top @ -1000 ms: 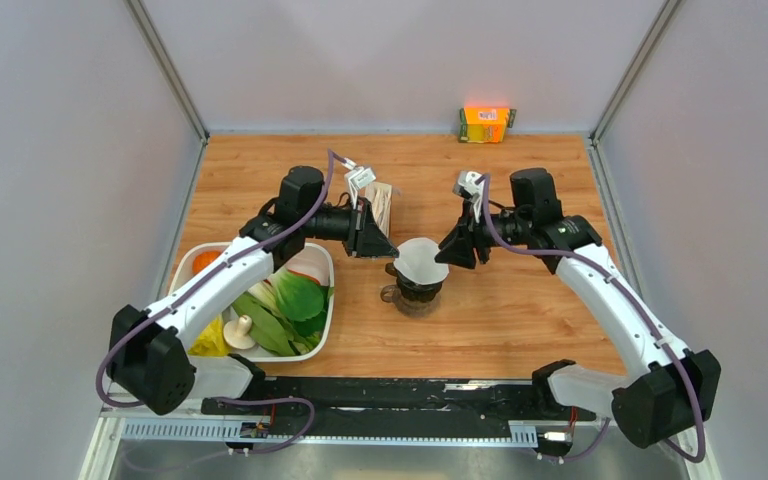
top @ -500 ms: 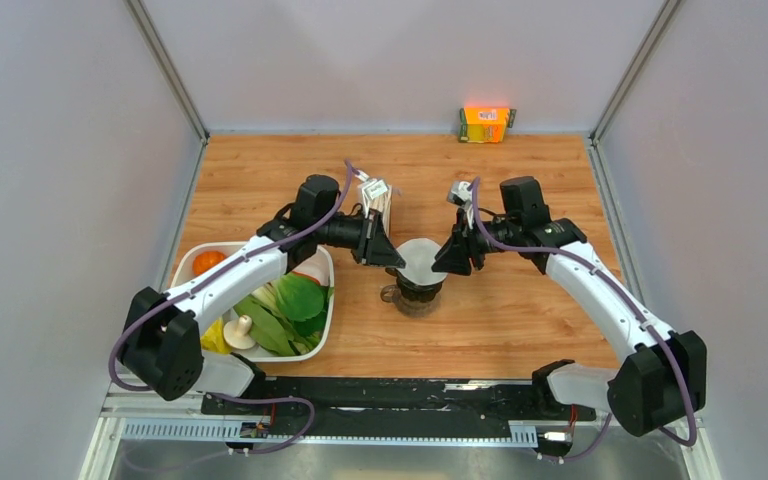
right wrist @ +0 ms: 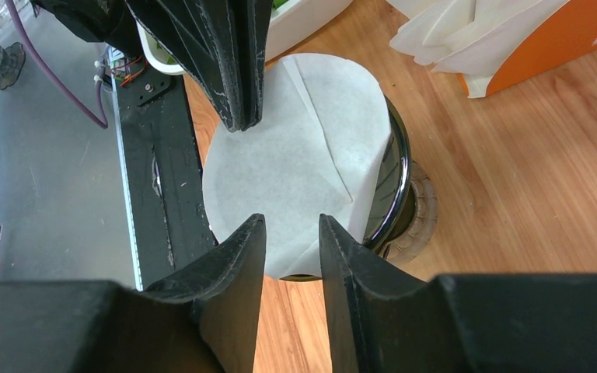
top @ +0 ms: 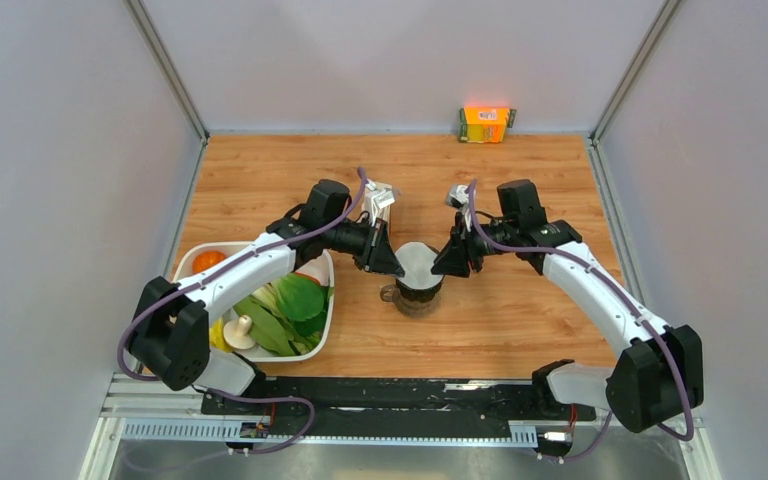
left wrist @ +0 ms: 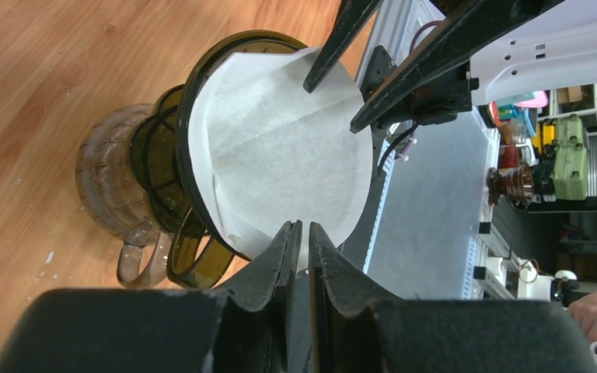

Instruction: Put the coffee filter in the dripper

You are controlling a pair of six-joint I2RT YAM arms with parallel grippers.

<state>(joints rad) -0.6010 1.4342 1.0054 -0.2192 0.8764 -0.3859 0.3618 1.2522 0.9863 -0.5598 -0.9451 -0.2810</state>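
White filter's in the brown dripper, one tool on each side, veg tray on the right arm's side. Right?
No: the veg tray is on the left arm's side, as the top external view shows. The rest holds: the coffee filter is in the dripper, with the left tool and right tool either side.

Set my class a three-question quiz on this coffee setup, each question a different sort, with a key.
1. True or false: the dripper is empty.
2. What stands at the table's far edge? A) an orange box B) a mug C) a spoon
3. Which tool stands clearly open around the coffee filter's rim?
Key: 1 false, the coffee filter sits in it; 2 A; 3 the right tool.
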